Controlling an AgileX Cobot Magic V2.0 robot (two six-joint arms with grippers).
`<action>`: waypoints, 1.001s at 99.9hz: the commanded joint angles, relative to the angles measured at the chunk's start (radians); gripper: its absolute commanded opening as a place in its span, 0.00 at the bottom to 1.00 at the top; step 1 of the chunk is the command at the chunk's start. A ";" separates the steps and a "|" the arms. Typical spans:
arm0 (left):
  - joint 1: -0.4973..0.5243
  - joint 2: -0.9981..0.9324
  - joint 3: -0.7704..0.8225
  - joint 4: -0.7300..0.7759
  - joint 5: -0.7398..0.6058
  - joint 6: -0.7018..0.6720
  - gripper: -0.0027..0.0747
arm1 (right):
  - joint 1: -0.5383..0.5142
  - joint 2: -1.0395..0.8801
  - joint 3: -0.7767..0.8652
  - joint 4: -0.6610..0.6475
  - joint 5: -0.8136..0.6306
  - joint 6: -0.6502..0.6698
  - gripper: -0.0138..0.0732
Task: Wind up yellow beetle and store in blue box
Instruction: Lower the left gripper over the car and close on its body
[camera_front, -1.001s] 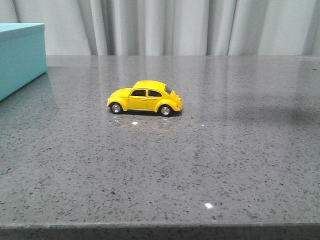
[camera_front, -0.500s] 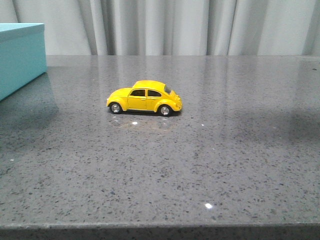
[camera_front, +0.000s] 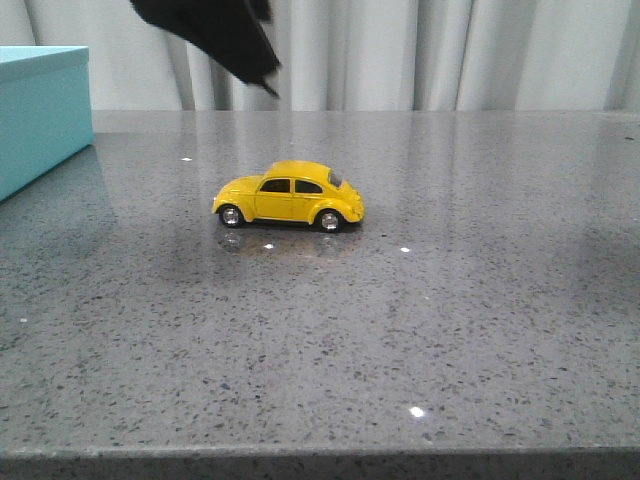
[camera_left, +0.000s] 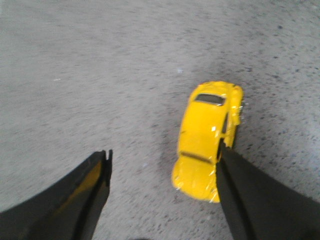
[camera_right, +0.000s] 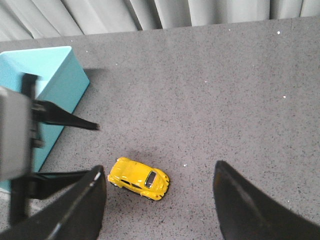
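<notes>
The yellow beetle (camera_front: 288, 197) stands on its wheels on the grey table, its side to the front camera. My left gripper (camera_front: 225, 35) hangs open above and behind it, its dark fingers at the top of the front view. In the left wrist view the gripper (camera_left: 162, 160) is open and empty, and the beetle (camera_left: 205, 137) lies by one finger (camera_left: 250, 195), partly behind it. My right gripper (camera_right: 158, 171) is open and empty, high above the beetle (camera_right: 137, 179). The blue box (camera_front: 40, 110) stands at the table's left edge and also shows in the right wrist view (camera_right: 55, 75).
The speckled grey tabletop (camera_front: 450, 300) ends at a front edge low in the front view. Pale curtains (camera_front: 400, 50) hang behind the table. The left arm (camera_right: 20, 135) shows in the right wrist view between the box and the beetle.
The left gripper has come into the front view from the top, above and behind the beetle. The beetle has not moved.
</notes>
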 joint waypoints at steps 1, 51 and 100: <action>-0.018 0.050 -0.102 -0.009 0.044 0.012 0.61 | 0.001 -0.022 -0.023 -0.014 -0.065 -0.010 0.70; -0.015 0.270 -0.265 -0.005 0.231 0.015 0.61 | 0.001 -0.032 -0.023 -0.012 -0.061 -0.010 0.70; -0.015 0.288 -0.265 0.019 0.261 0.015 0.47 | 0.001 -0.032 -0.023 -0.012 -0.065 -0.010 0.70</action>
